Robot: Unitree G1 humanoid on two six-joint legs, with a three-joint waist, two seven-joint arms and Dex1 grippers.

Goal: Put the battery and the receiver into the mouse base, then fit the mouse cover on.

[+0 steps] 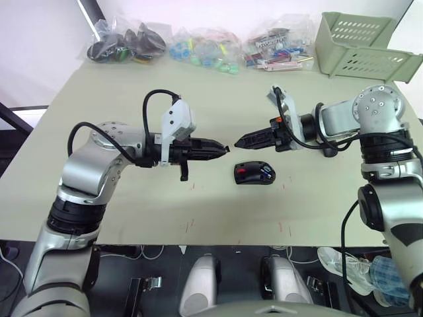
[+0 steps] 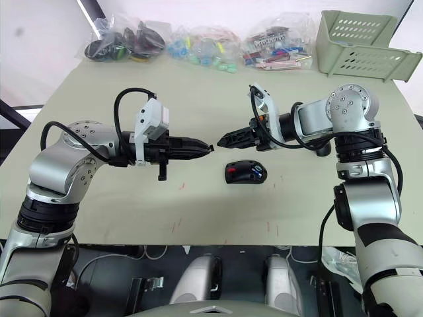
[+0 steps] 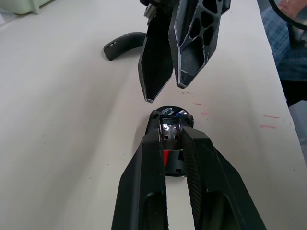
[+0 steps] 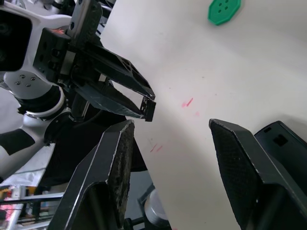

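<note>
The mouse base (image 1: 254,173) lies open on the table, showing a red patch and the blue battery (image 1: 266,174) in its compartment. Just above and left of it, my left gripper (image 1: 225,149) is shut on the receiver (image 3: 171,130), a small silvery plug pinched at its fingertips. My right gripper (image 1: 238,141) points at the left one tip to tip, a short gap apart, and its fingers (image 4: 120,158) stand open with nothing between them. The mouse cover (image 3: 122,44), a curved black shell, lies on the table behind the right gripper.
Several clear bags of small parts (image 1: 198,47) line the table's far edge. A pale green basket (image 1: 367,46) stands at the back right. A green disc (image 4: 221,9) lies on the table. Faint red marks (image 1: 187,226) dot the surface near the front edge.
</note>
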